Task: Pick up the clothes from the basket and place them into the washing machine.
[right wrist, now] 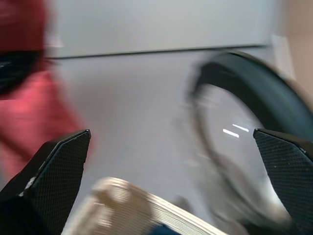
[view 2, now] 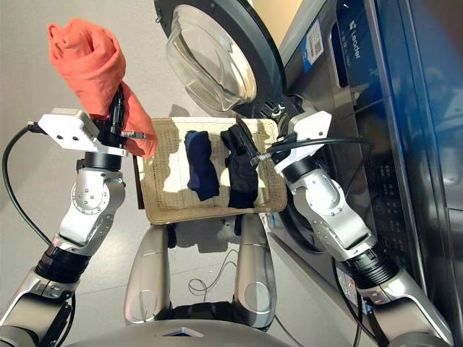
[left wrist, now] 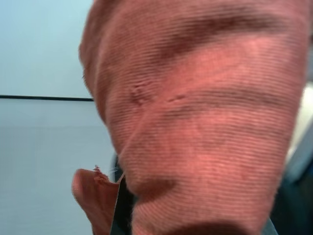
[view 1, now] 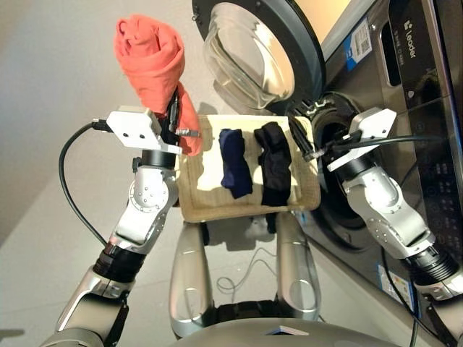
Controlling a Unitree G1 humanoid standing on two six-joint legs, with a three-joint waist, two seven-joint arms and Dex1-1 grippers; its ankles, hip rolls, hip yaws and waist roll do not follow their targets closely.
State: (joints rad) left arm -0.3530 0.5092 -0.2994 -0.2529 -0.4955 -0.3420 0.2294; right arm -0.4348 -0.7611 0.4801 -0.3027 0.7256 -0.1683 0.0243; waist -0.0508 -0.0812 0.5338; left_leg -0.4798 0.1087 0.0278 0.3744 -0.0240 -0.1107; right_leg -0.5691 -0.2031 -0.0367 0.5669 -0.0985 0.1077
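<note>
My left gripper [view 1: 173, 119] is closed on the soft, light coral-red garment [view 1: 150, 54], pinched low so it flops above the basket [view 1: 189, 206], where 2 rolls remain, while my right gripper [right wrist: 171, 161] is wide open and empty.

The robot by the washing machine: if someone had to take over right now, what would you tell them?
Left end effector: shut on the coral-red garment, held up above the floor, left of the basket.
Right end effector: open, empty, beside the basket's right end, near the washing machine.
Navy garment and black garment lie side by side in the basket.
Machine door is open.
Done: one garment picked.
Left: load it, then the other two.
</note>
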